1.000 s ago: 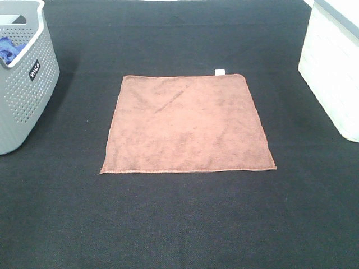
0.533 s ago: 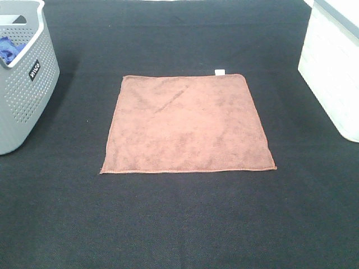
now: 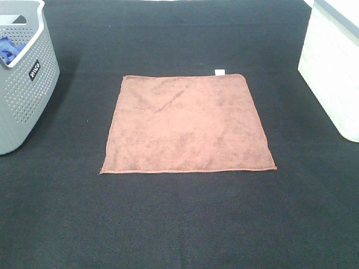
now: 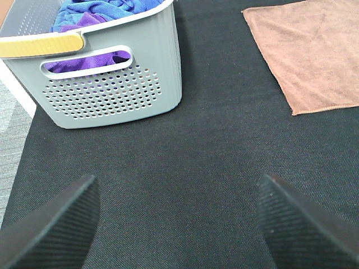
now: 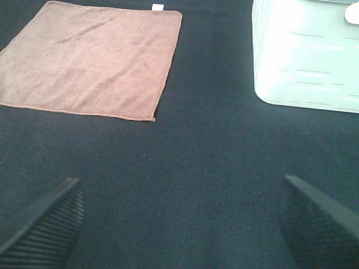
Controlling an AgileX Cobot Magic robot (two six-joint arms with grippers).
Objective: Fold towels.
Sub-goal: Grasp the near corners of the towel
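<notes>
Here the towel (image 3: 188, 124) is lying flat and unfolded in the middle of the black desk (image 3: 179, 224), its white tag (image 3: 220, 71) sticking out at the far right corner. A grey basket (image 3: 25, 84) is sitting well to its left, holding blue and purple cloths (image 4: 101, 8); a white bin (image 3: 336, 73) is standing well to its right. The left tool (image 4: 178, 182) is hanging over bare desk near the basket, jaws spread wide, gripping nothing. The right tool (image 5: 180, 182) is hanging near the bin, likewise spread wide and empty.
</notes>
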